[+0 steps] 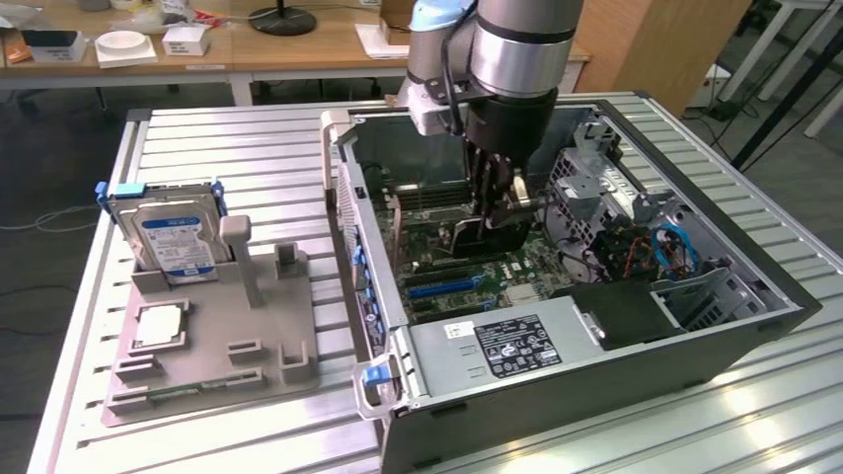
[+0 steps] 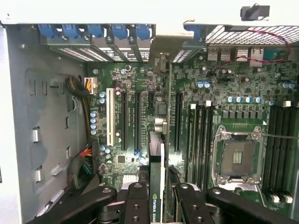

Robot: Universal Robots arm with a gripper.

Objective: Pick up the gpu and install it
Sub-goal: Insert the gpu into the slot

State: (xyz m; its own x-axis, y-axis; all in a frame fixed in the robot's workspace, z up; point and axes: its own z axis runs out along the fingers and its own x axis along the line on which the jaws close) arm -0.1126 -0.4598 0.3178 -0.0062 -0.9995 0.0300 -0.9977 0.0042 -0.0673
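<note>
My gripper (image 1: 498, 209) reaches down into the open computer case (image 1: 737, 326) and is shut on the gpu (image 1: 475, 237), a dark flat card held on edge just above the motherboard (image 1: 461, 276). In the wrist view the black fingers (image 2: 138, 198) clamp the gpu (image 2: 156, 177) from both sides. The card runs edge-on away from my gripper (image 2: 158, 193) toward the blue-latched slot openings (image 2: 119, 32) at the case wall. It lies in line with the black expansion slots (image 2: 138, 116). Whether its edge touches a slot I cannot tell.
A grey holder tray (image 1: 217, 336) stands at the exterior view's left, carrying a silver hard drive (image 1: 172, 242) with a blue label, a processor chip (image 1: 158, 326) and a memory stick (image 1: 185, 390). Inside the case are the power supply (image 1: 514, 346), drive cage (image 1: 593, 188), cables (image 2: 81, 158) and bare processor socket (image 2: 238, 158).
</note>
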